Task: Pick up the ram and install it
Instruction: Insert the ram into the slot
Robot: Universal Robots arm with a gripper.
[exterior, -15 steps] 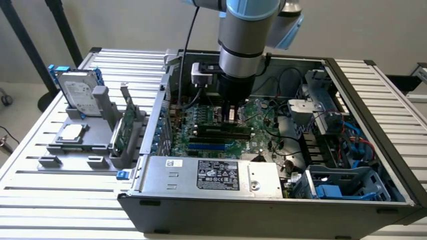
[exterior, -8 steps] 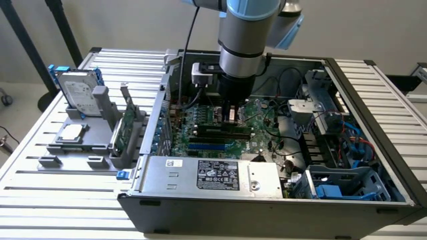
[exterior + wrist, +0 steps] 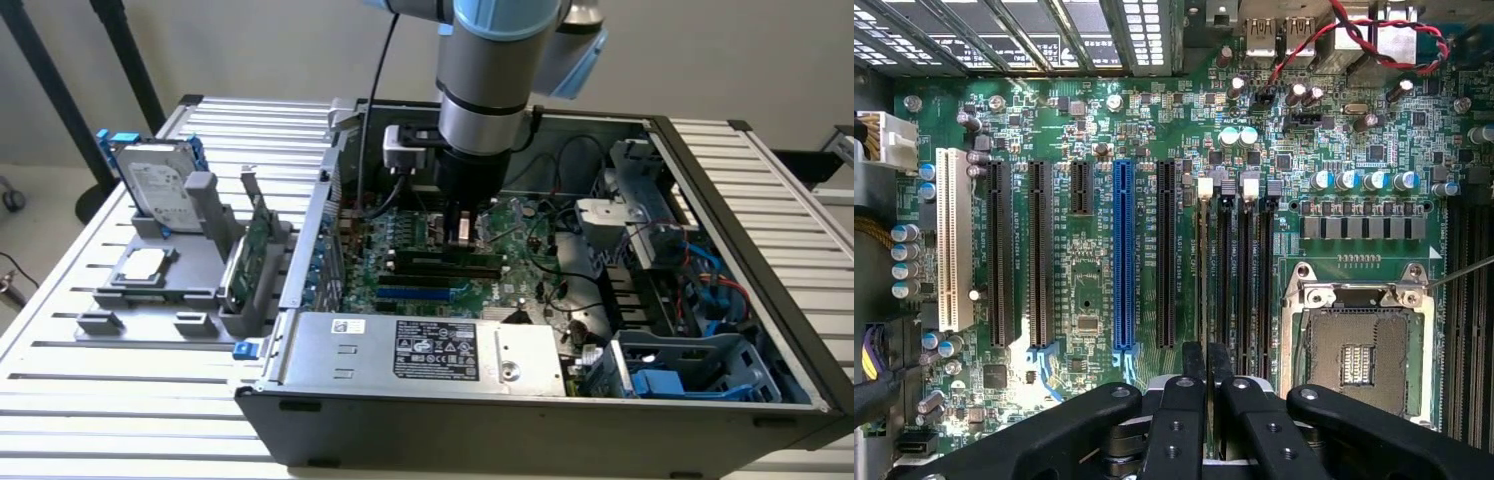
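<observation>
The long, thin dark-green ram stick (image 3: 1202, 280) stands on edge in a black motherboard slot (image 3: 1224, 285) beside the silver processor socket (image 3: 1359, 345), its middle clamped between the black gripper (image 3: 1205, 365) fingers, which are drawn together on it. Around it lies the green motherboard (image 3: 441, 250) inside the open grey computer case (image 3: 534, 415)

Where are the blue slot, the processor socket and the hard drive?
blue slot (image 3: 1123, 255): wrist view, middle of its length.
processor socket (image 3: 1357, 352): wrist view, centre of its contact field.
hard drive (image 3: 151, 185): exterior view, its silver labelled face.
</observation>
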